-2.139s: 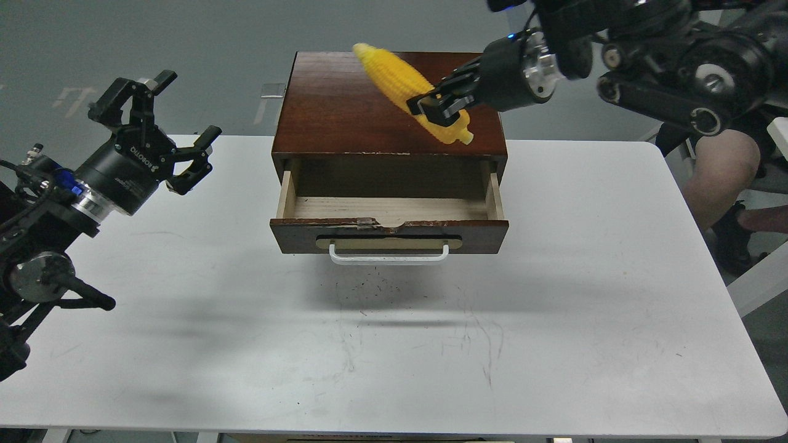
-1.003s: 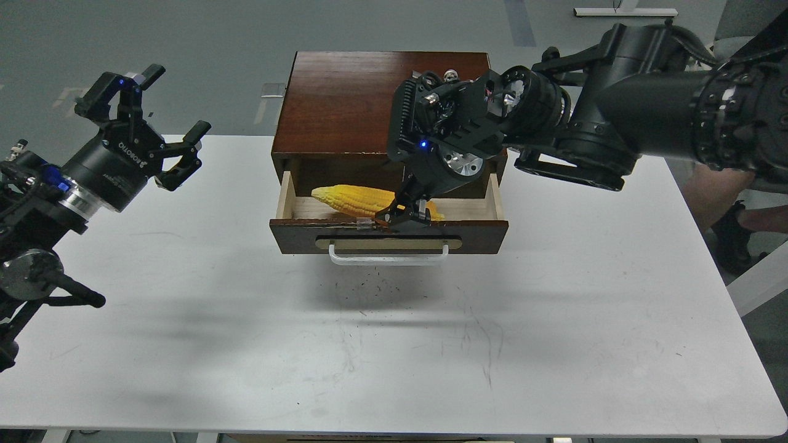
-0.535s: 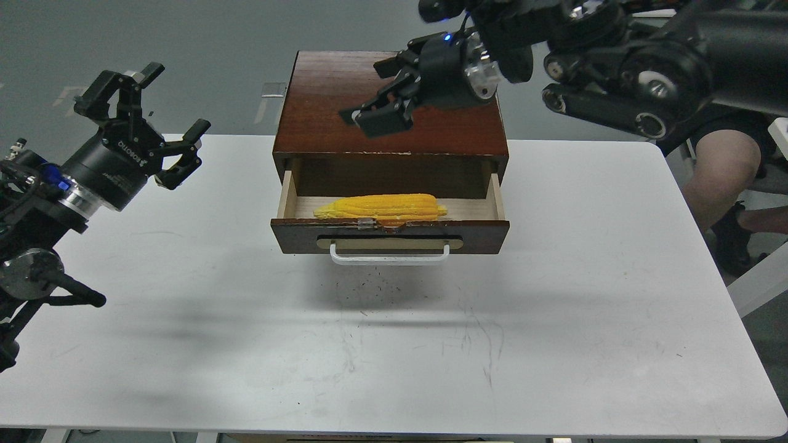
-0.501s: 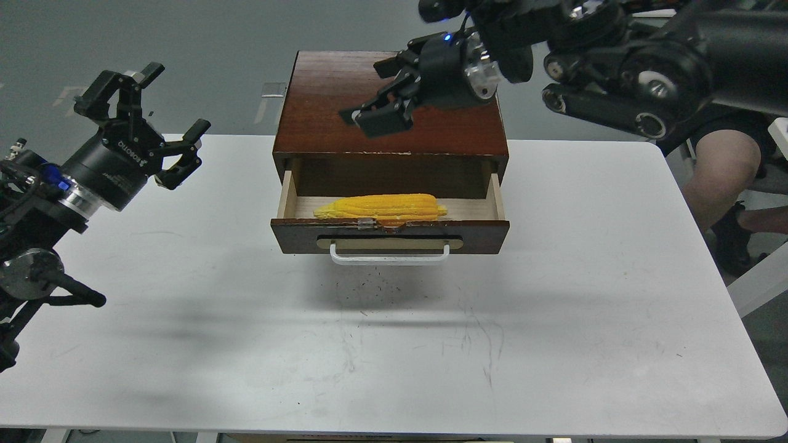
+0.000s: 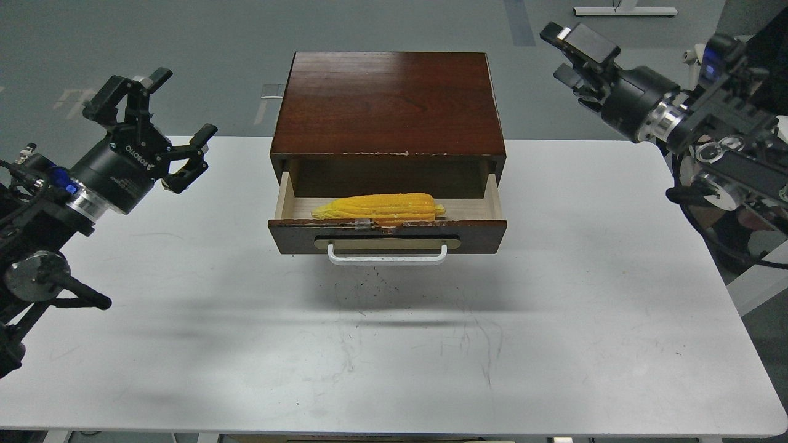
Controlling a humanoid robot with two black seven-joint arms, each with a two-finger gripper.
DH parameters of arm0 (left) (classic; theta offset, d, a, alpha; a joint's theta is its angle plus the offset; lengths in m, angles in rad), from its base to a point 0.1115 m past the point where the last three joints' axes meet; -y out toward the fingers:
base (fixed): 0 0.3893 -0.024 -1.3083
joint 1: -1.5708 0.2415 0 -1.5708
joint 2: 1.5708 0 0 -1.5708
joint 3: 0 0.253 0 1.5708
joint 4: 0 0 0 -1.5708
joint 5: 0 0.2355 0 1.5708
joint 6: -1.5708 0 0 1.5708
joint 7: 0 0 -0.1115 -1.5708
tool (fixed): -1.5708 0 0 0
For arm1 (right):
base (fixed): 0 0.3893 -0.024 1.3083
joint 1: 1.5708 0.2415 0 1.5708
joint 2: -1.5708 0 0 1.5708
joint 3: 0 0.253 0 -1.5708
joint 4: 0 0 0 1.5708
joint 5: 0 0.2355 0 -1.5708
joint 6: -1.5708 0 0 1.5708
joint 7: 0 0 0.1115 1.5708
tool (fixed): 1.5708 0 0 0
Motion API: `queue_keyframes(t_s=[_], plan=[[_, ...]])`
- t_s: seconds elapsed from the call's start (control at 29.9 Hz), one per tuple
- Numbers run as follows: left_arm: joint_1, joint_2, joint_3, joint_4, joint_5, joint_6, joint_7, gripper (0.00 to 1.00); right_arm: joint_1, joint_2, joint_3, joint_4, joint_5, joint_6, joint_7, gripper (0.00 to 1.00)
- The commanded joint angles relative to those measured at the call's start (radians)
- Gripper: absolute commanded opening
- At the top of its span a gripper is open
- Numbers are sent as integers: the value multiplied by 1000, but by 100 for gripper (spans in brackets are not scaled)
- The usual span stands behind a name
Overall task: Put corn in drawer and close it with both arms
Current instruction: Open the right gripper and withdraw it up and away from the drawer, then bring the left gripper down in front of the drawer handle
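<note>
The yellow corn (image 5: pixel 378 206) lies lengthwise inside the open drawer (image 5: pixel 483 230), against its front wall, tapered end to the left. The drawer is pulled out of the dark reddish-brown cabinet (image 5: pixel 388 98); its white bar handle (image 5: pixel 387 258) faces me. My left gripper (image 5: pixel 184 104) is open and empty, held above the table left of the cabinet. My right gripper (image 5: pixel 563 55) is open and empty, raised to the right of the cabinet and well clear of it.
The cabinet stands at the back middle of a white table (image 5: pixel 554 307). A dark smudge and scratches (image 5: pixel 369 286) mark the tabletop in front of the drawer. Grey floor lies beyond the table's far edge.
My right gripper lowered the corn into the drawer, let go of it, rose above the cabinet, then swung away to the upper right. The left arm barely moved.
</note>
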Motion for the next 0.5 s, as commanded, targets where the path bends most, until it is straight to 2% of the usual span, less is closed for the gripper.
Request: queue_keyframes(t_s=[0.0,0.07,0.27,0.47], plan=[[-5,6,-8,-1,74,0,-39,100,-178,5,132,-8,138,19,0,100],[-18,9,-8,-1,114,0,-63,100,-205,7,148,-14,200,33,0,100],[-106,40,-8,-73,323,0,-63,100,-260,8,154,-54,416,126,0,100],[-160,30,-11,-302,617,0,-63,100,-303,10,151,-54,432,143,0,100]])
